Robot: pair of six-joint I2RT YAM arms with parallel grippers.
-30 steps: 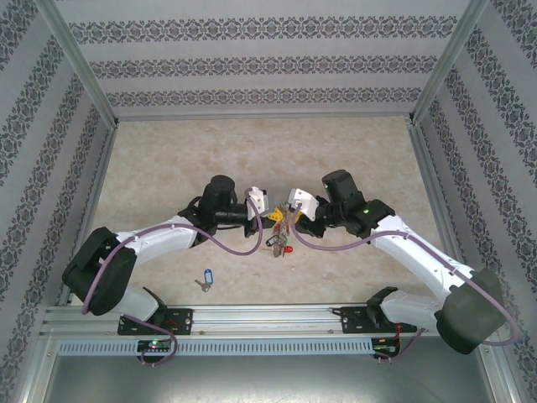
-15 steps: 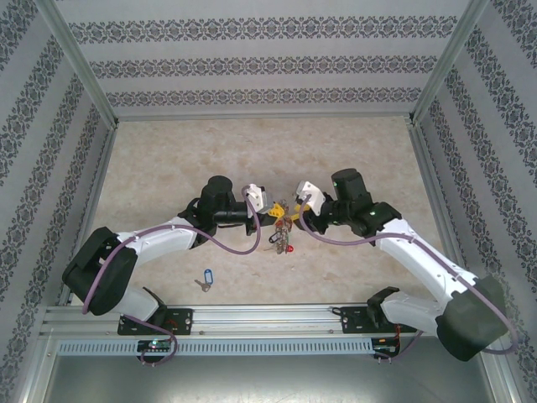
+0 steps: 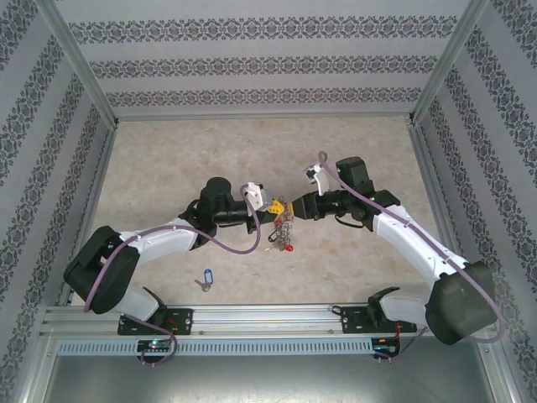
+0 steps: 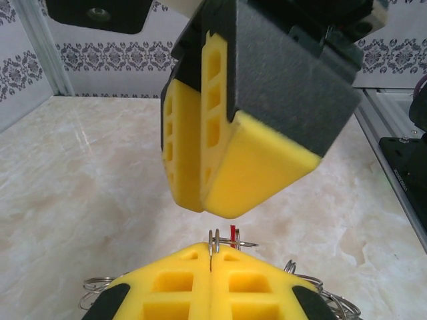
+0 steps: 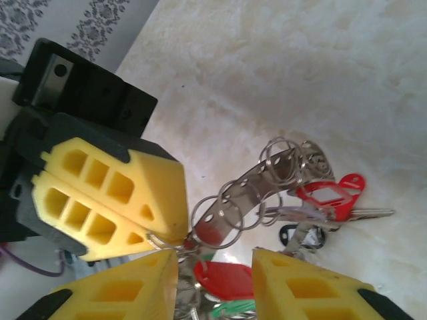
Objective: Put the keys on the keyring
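left gripper (image 3: pixel 273 206): clamped on keyring (image 5: pixel 267 179) | right gripper (image 3: pixel 294 207): jaws just parted, drawn back | red key (image 5: pixel 327 193): seemingly threaded | blue key (image 3: pixel 205 278): lying apart, next

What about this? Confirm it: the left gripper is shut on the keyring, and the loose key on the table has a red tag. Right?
Not quite. The loose key on the table has a blue tag, not red; the top external view shows it. The left gripper is indeed shut on the keyring.
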